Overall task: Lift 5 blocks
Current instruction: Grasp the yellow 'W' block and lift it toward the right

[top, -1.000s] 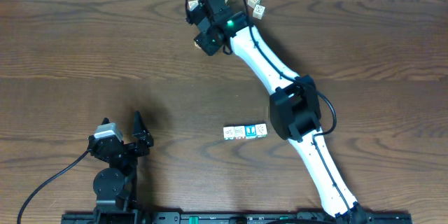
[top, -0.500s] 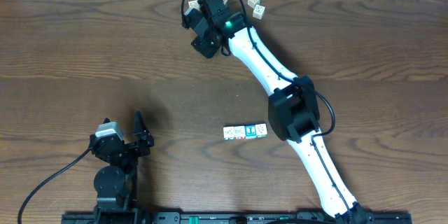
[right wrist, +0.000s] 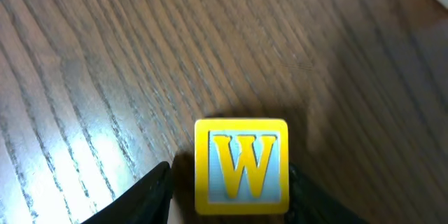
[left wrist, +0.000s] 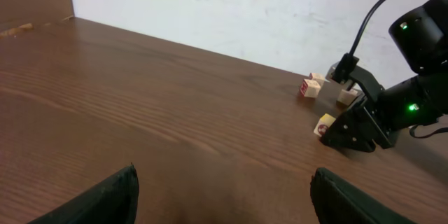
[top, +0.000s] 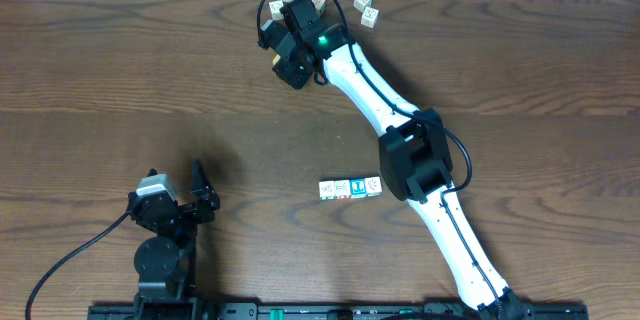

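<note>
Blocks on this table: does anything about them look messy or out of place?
Slightly. Four blocks sit in a neat row mid-table, while the others lie scattered at odd angles along the far edge. A block with a yellow W sits between the right tool's fingers. Nothing looks damaged.

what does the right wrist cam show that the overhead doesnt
Only the right wrist view: a block with a yellow-framed W face, on the table between the right gripper fingers, with a gap on one side.
Only the overhead: a short row of blocks, one blue-faced, five loose cubes near the far edge, and the open left gripper.
Both: the wooden table and the right gripper.
</note>
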Controlling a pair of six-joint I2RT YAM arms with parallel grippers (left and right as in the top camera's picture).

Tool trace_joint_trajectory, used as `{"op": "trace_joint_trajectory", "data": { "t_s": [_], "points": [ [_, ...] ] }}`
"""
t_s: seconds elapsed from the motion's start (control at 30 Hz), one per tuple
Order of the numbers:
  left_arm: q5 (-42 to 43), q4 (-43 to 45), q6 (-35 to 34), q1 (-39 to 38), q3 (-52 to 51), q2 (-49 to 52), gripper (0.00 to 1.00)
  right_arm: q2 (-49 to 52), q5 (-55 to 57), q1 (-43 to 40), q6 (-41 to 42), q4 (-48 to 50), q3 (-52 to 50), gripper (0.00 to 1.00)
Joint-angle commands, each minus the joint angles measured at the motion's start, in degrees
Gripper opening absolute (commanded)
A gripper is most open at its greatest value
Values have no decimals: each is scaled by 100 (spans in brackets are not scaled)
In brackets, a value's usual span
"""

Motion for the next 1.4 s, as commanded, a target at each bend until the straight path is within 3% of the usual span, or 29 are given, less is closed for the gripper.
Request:
{"op": "trace_joint_trajectory", "data": {
  "t_s": [0.0,0.23,0.4,0.7,0.87,1.37],
  "points": [
    [-52,-173,33,-13,-140,15,79,127,-17,20,-188,66,11,48],
    [-55,-173,33,-13,-140,15,79,127,-7,15,-249,221,11,48],
    [-52,-173,33,-13,-140,15,79,127,-9,13,-249,317,11,42],
    [-52,-173,33,-13,-140,15,79,129,-11,20,-245,356,11,19],
    [-52,-173,33,-13,-140,15,79,127,-11,37,-155,334,11,12],
    [-55,-173,33,-13,-140,15,79,-693,-9,105,297,286,72,4]
  ]
}}
